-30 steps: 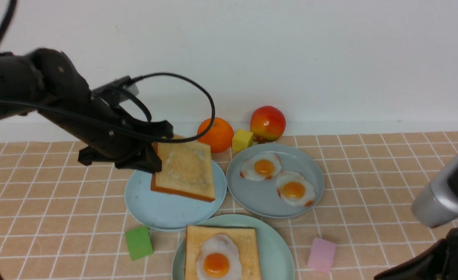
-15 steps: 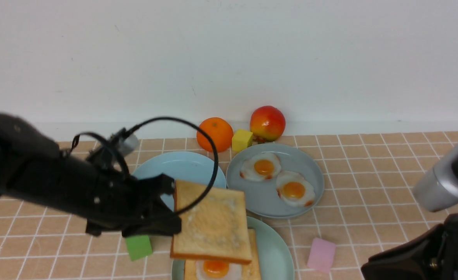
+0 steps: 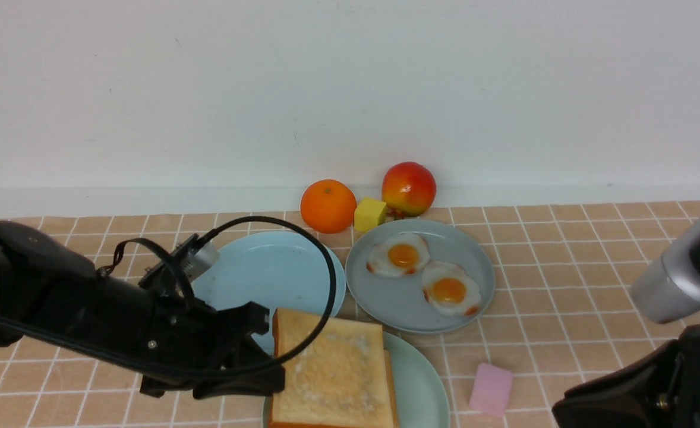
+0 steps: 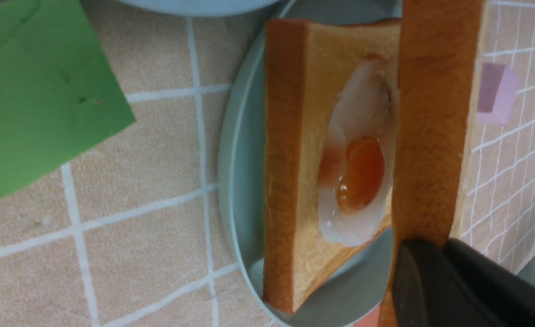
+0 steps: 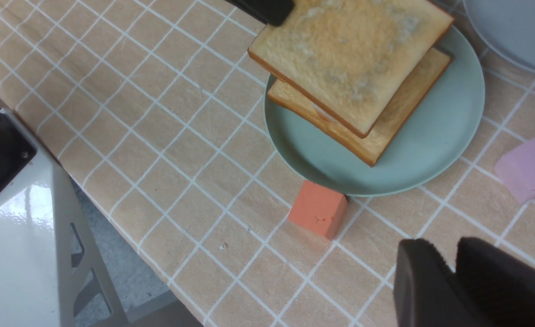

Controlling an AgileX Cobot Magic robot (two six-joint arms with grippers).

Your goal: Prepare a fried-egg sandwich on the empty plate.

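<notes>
Plates: three, all round, on the tiled bench [image 3: 564, 249]. The mint-green plate [image 3: 421, 386] is nearest the robot, the sky-blue plate [image 3: 273, 273] sits behind it to the left with nothing on it, and the grey-blue plate [image 3: 397, 303] sits behind it to the right. Toast slices: two. The lower toast slice [image 4: 290, 181] lies flat on the mint-green plate. The top toast slice [image 3: 332, 374] is over it, shifted a little off square, with a gap between the two at the gripped side. Fried eggs: three. One fried egg [image 4: 358, 181] lies on the lower slice and is seen only from the left wrist. A far egg [image 3: 399, 255] and a near egg [image 3: 450, 291] lie side by side on the grey-blue plate. Left hand [image 3: 265, 351]: clamped tight on the left edge of the top toast slice. Right hand [image 5: 453, 259]: high at the right and well apart from the plates, with nothing between its fingers. Only a thin slit shows between them, and I cannot tell how far open the hand is. Fruit: two, an orange [image 3: 328, 205] and an apple [image 3: 409, 188], by the wall. Blocks: four. The yellow block [image 3: 370, 214] sits between the two fruits, and the pink block [image 3: 491, 389] is right of the mint-green plate. The green block [image 4: 40, 91] is near that plate's left side, and the orange-red block [image 5: 318, 214] is just beside its rim on the robot's side.
</notes>
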